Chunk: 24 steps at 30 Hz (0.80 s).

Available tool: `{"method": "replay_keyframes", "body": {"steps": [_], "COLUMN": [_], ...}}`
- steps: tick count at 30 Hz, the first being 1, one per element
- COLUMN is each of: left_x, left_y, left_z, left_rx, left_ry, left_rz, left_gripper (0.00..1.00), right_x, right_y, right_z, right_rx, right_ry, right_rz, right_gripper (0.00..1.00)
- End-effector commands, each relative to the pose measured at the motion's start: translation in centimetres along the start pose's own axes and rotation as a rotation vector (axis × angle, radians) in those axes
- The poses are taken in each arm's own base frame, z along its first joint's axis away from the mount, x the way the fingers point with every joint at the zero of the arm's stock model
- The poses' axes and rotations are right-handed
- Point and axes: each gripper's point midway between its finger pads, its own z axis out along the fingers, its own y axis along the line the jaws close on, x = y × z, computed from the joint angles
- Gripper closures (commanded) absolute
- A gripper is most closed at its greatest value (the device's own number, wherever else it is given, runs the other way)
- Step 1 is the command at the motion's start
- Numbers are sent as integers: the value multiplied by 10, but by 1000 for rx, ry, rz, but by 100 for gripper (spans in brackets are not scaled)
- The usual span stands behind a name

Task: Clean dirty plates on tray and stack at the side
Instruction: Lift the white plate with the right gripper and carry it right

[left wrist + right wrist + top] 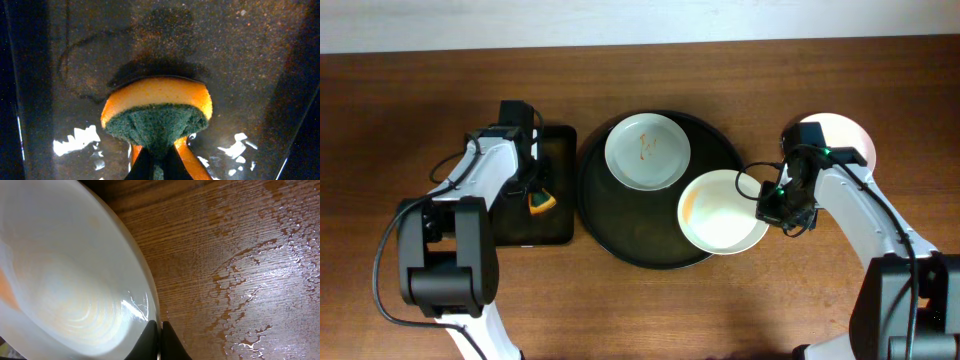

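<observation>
The round black tray (pixel 620 225) holds a white plate (pixel 647 150) with an orange-red smear at its back. A second plate (pixel 720 212) with a faint orange smear overhangs the tray's right rim. My right gripper (pixel 767 207) is shut on that plate's right rim; the right wrist view shows the rim (pixel 145 295) between the fingers (pixel 160 330). A third white plate (pixel 840 135) lies on the table at the far right. My left gripper (pixel 538 192) is shut on an orange and green sponge (pixel 157 112) over the small rectangular black tray (pixel 555 225).
The wooden table (pixel 240 255) next to the held plate is wet with streaks of water. The rectangular tray's bottom (pixel 225 60) is wet too.
</observation>
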Motion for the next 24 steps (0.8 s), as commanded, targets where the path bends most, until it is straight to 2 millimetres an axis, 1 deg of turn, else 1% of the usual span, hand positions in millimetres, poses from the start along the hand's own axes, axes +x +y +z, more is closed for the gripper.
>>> {"method": "replay_keyframes", "body": {"steps": [1,2,3,4,5,6,7,8,9,10,11,12,14,15,17,20,21,22,23,24], "left_x": [5,-14,-26,-31,-28,-18,-16,-7,-14,-16,-14,-15,-14,-13,-13,-13,-13,-13,-13,-13], "left_y": [-6,-14,-21,-30,-43,-49,-7,38,2,-31,-2,-13,-15,-15,-15,-15,-15,-15,-15,-15], "left_z": [-2,-28,-52,-73,-85,-87,-79,-81,-79,-84,-79,-80,-81,-80,-80,-80,-80,-80,-80,-80], "left_rx": [37,88,135,190,263,306,79,-164,40,236,76,134,147,147,146,146,146,146,146,146], "left_ry": [36,-37,-99,-151,-166,-147,-105,-94,-96,-112,-93,-97,-93,-89,-86,-86,-88,-88,-88,-89], "left_rz": [4,3,21,100,203,305,70,-187,4,178,-8,33,51,51,51,51,51,51,51,51], "left_gripper": [100,100,100,100,100,100,100,100,100,100,100,100,100,100,100,100,100,100,100,100], "right_x": [-3,-3,-3,-3,-3,-3,-3,-3,-3,-3,-3,-4,-5,-16,-31,-52,-60,-70,-74,-75], "right_y": [1,1,1,1,1,1,1,1,1,1,1,1,1,6,12,5,6,9,14,20], "right_z": [-8,-8,-8,-8,-8,-8,-8,-8,-8,-8,-8,-8,-9,-18,-37,-64,-74,-88,-97,-100], "right_rx": [6,6,6,6,6,6,6,6,6,6,6,5,3,-8,-18,64,101,180,248,290], "right_ry": [-31,-31,-31,-31,-31,-31,-31,-31,-31,-31,-31,-32,-38,-76,-130,-210,-249,-313,-358,-383], "right_rz": [-7,-7,-7,-7,-7,-7,-7,-7,-7,-7,-7,-7,-8,-50,-81,-105,-123,-170,-224,-258], "right_gripper": [96,96,96,96,96,96,96,96,96,96,96,96,96,96,96,96,96,96,96,96]}}
